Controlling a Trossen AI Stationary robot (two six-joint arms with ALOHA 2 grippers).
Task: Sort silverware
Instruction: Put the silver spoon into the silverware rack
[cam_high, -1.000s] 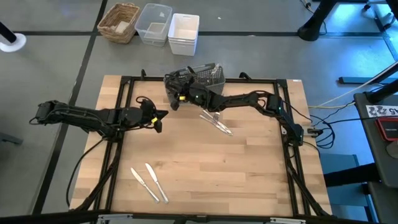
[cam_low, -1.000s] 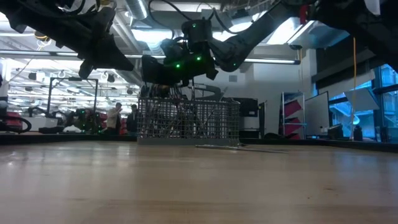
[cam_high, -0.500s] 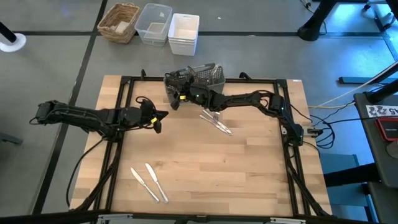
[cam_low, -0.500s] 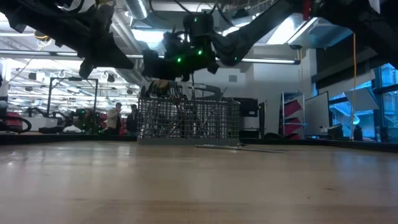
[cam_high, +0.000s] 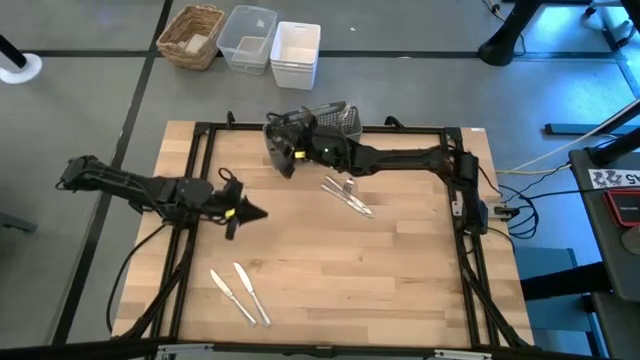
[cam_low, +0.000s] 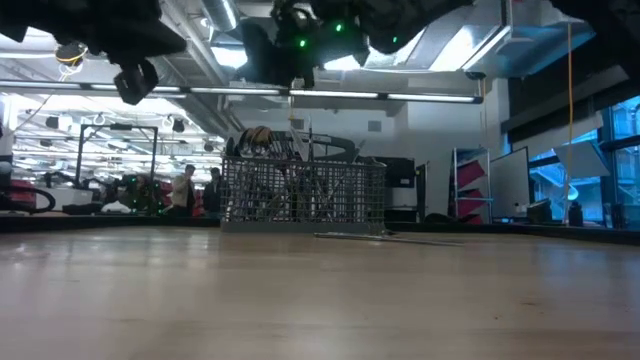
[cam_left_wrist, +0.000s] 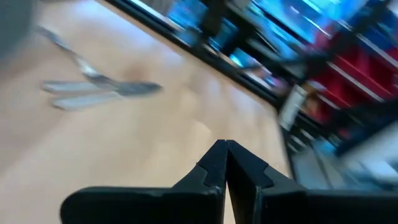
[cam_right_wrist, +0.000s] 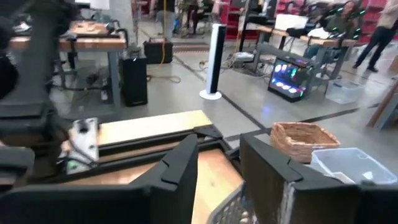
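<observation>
A grey mesh caddy (cam_high: 340, 120) stands at the table's far edge, with silverware handles (cam_low: 262, 140) sticking up out of it. My right gripper (cam_high: 278, 152) hovers open above the caddy's left end (cam_right_wrist: 233, 208), nothing between its fingers (cam_right_wrist: 217, 149). A few silverware pieces (cam_high: 347, 195) lie flat on the wood just in front of the caddy and show blurred in the left wrist view (cam_left_wrist: 99, 90). Two knives (cam_high: 238, 293) lie near the front left. My left gripper (cam_high: 250, 212) is shut and empty (cam_left_wrist: 225, 149), above the table's left-middle.
A black frame (cam_high: 200, 180) runs around the tabletop. On the floor beyond the far edge sit a wicker basket (cam_high: 192, 35), a clear bin (cam_high: 247, 38) and a white bin (cam_high: 295, 52). People (cam_low: 190, 190) stand far back in the room.
My right gripper has risen from just over the caddy's rim to well above it. My left gripper has swung toward the table's near edge and turned, staying shut.
</observation>
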